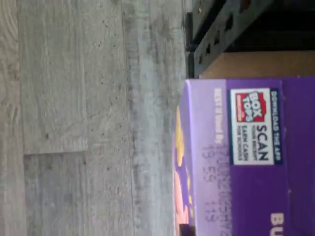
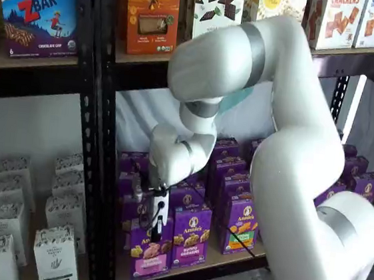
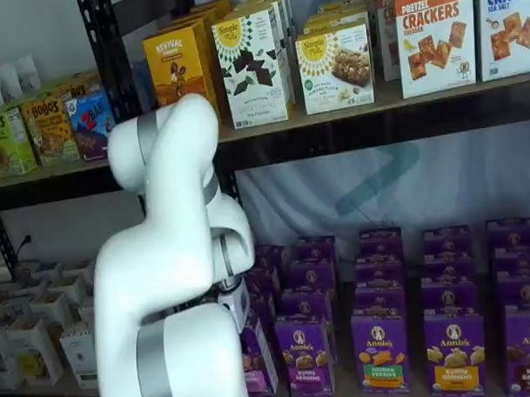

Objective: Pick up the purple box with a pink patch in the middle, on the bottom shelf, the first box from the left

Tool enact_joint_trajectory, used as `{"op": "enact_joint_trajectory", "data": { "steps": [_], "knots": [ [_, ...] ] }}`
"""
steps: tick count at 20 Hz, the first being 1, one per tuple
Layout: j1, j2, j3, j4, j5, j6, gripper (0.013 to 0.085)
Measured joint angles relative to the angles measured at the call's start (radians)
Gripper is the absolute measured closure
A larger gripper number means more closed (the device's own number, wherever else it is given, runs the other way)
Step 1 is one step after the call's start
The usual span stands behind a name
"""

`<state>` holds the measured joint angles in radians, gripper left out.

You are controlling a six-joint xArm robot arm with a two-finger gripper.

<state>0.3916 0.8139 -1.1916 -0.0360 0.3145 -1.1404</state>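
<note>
The purple box (image 2: 151,248) stands low and left of centre in a shelf view, at the front left of the bottom shelf (image 2: 228,259), with its top panel filling the lower right of the wrist view. To grip well, the gripper (image 2: 156,227) should drop straight over the box top and squeeze its faces squarely, clear of the neighbouring carton (image 2: 191,237). The arm arches down from the right, wrist vertical above the box; whether the fingers are spread or pinching, I cannot tell.
</note>
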Motion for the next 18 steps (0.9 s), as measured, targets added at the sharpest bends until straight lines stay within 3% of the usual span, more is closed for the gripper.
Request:
{"op": "enact_joint_trajectory", "data": {
  "steps": [7,13,16,18],
  "knots": [
    [-0.016,-0.141,0.172,-0.028,-0.036,0.010,0.0690],
    [-0.001,-0.233,0.258,0.036,-0.020,-0.036,0.0690],
    [0.018,-0.277,0.293,0.041,-0.004,-0.021,0.0690],
    [0.029,-0.307,0.323,-0.004,-0.005,0.032,0.0690]
  ]
}}
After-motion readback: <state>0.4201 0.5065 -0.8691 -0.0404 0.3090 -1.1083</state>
